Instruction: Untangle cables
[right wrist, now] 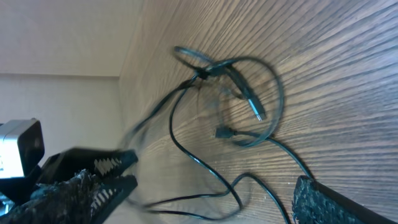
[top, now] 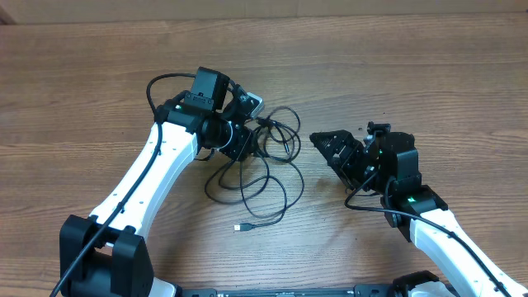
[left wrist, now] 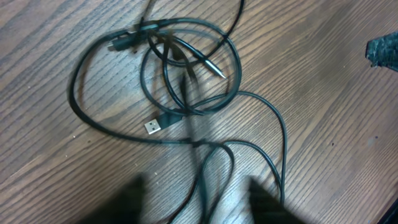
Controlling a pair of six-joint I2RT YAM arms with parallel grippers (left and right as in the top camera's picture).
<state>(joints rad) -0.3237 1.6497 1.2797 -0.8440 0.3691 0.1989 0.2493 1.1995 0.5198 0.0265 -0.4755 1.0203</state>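
The cables (top: 268, 161) are thin black cords lying in overlapping loops on the wooden table (top: 412, 66). One plug (top: 242, 226) lies at the tangle's near end. In the left wrist view a silver USB plug (left wrist: 152, 126) and a slim plug (left wrist: 214, 68) lie inside the loops (left wrist: 186, 106). My left gripper (top: 252, 132) hangs over the tangle's left side. Its jaws stand apart, and a strand runs between the blurred fingers (left wrist: 134, 199) without being pinched. My right gripper (top: 330, 153) is open just right of the tangle and holds nothing. Its fingers (right wrist: 317, 199) point toward the cords (right wrist: 236, 93).
Thick black wires (top: 157, 87) run along my left arm, and another (top: 371, 206) runs along the right arm. The left gripper's toothed fingers (right wrist: 106, 165) show at the left of the right wrist view. Bare wood surrounds the tangle.
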